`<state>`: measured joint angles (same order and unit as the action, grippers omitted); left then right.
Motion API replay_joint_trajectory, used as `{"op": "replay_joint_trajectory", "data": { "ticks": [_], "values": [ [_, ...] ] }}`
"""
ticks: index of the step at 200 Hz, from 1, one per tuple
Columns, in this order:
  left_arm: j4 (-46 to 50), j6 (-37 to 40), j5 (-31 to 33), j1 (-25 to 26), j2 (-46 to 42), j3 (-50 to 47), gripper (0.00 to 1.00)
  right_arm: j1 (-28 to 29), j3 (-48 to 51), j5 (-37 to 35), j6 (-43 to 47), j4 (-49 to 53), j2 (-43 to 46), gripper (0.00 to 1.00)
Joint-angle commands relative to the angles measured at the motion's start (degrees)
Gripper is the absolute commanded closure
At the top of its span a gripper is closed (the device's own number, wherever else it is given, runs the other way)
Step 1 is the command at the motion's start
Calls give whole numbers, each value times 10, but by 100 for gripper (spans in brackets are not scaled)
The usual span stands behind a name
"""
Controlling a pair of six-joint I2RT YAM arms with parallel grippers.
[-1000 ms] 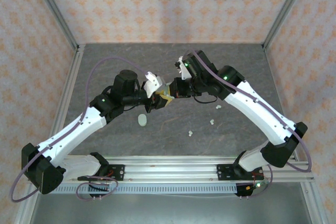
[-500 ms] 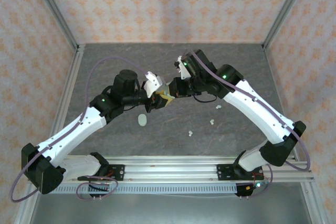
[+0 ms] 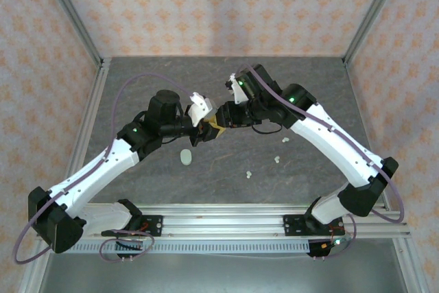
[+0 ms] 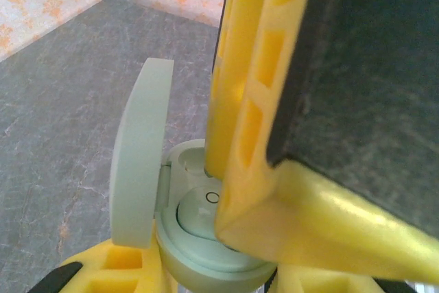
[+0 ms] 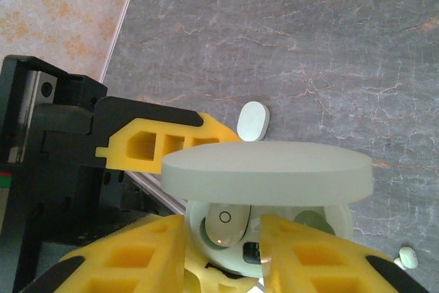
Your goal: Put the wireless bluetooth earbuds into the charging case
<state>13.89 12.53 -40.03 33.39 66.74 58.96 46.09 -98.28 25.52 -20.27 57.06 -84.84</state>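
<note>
Earbud [image 5: 223, 223] sits in one pocket of the open case [image 5: 267, 173], long axis running front-to-hinge, with the lid standing up. My right gripper [image 3: 226, 117] hangs just over it, jaws parted and gripping nothing. My left gripper [image 3: 208, 132] is clamped on the case's base.

Earbud [image 5: 223, 223] in open case [image 5: 274, 169]; other case [image 5: 252, 121] on table [image 5: 309, 46].

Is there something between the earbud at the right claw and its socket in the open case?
Nothing visible. The earbud lies in a socket of the open case, between the parted fingers of the right claw; the lid is swung open.
</note>
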Motion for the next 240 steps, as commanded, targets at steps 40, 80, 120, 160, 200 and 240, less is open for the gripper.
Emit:
{"op": "replay_joint_trajectory", "data": {
  "ticks": [40, 80, 120, 160, 200, 240],
  "values": [
    [-13, 7, -4, 5, 2, 19, 87, 4, -30, -56, -16, -13, 53, 64],
    [-17, 6, -4, 5, 2, 16, 87, -13, -32, -87, -26, -4, 89, 63],
    [-16, 5, -2, 5, 3, 16, 87, -96, -28, -129, -37, 93, 97, 61],
    [-17, 4, 2, 6, 2, 12, 87, -231, 90, -125, -34, 120, 116, 61],
    [-21, 6, 6, 8, 2, 5, 87, -356, 291, -57, -61, 26, 134, 65],
    [-10, 14, 7, 8, 8, 4, 87, -395, 399, -37, -78, -64, 99, 63]
  ]
}}
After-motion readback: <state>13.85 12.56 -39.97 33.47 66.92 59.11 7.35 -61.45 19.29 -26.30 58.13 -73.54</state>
